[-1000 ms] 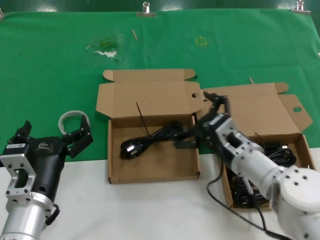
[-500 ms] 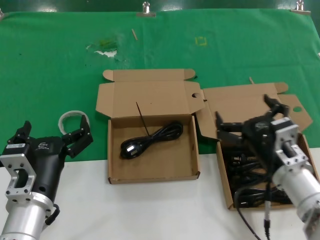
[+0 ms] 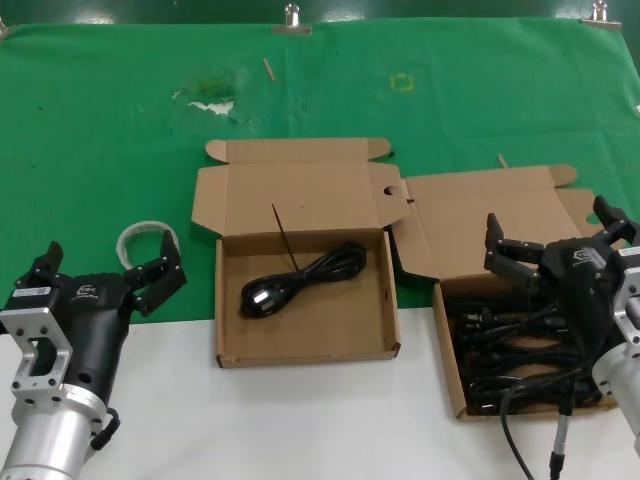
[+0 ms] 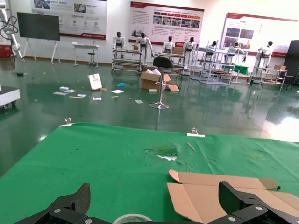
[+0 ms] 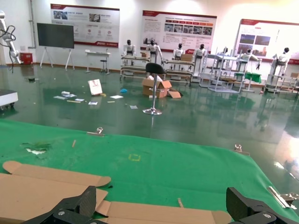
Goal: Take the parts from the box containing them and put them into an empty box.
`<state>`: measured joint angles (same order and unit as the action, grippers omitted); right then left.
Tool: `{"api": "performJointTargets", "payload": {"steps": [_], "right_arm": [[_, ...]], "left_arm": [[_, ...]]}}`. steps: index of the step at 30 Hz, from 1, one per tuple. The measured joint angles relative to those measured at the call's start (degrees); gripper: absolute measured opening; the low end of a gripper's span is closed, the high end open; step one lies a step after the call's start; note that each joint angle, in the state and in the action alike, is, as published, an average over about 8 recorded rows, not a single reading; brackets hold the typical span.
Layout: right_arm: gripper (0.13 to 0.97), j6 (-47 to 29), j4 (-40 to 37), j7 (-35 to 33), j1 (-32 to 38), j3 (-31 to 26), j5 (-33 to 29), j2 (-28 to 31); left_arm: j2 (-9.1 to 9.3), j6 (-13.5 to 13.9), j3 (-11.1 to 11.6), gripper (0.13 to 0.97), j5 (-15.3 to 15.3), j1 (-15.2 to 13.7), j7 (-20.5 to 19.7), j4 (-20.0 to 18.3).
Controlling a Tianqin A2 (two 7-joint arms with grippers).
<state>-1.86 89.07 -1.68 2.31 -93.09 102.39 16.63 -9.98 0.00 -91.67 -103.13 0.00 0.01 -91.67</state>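
Note:
The box containing the parts [image 3: 448, 350] sits at the right, lid folded back, with several black power cords [image 3: 510, 345] piled inside. My right gripper [image 3: 553, 228] hangs open above its far half, holding nothing. The other box [image 3: 305, 352] stands in the middle with one coiled cord [image 3: 300, 280] lying in its tray. My left gripper [image 3: 110, 262] is parked open at the left, away from both boxes. The right wrist view shows the right gripper [image 5: 163, 200] open over the brown lid [image 5: 159, 212]. The left wrist view shows the left gripper [image 4: 156, 198] open, the middle box's lid [image 4: 219, 186] beyond it.
A clear tape roll [image 3: 148, 238] lies on the green cloth [image 3: 120, 130] just beyond my left gripper. White table surface [image 3: 300, 420] runs along the near side. Small scraps [image 3: 212, 100] and a stick [image 3: 268, 67] lie at the far side.
My right arm swung right from the middle box to above the right box, gripper open. The cord stays in the middle box. The left arm has not moved.

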Motion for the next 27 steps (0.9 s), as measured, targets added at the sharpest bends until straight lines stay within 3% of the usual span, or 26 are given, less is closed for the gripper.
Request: {"api": "performJointTargets", "payload": {"steps": [27], "right_arm": [[0.966,0.0,0.0,0.0,0.0,0.0,0.0,0.0]], "left_arm": [[0.00,0.0,0.0,0.966,0.0,0.0,0.0,0.0]]}}
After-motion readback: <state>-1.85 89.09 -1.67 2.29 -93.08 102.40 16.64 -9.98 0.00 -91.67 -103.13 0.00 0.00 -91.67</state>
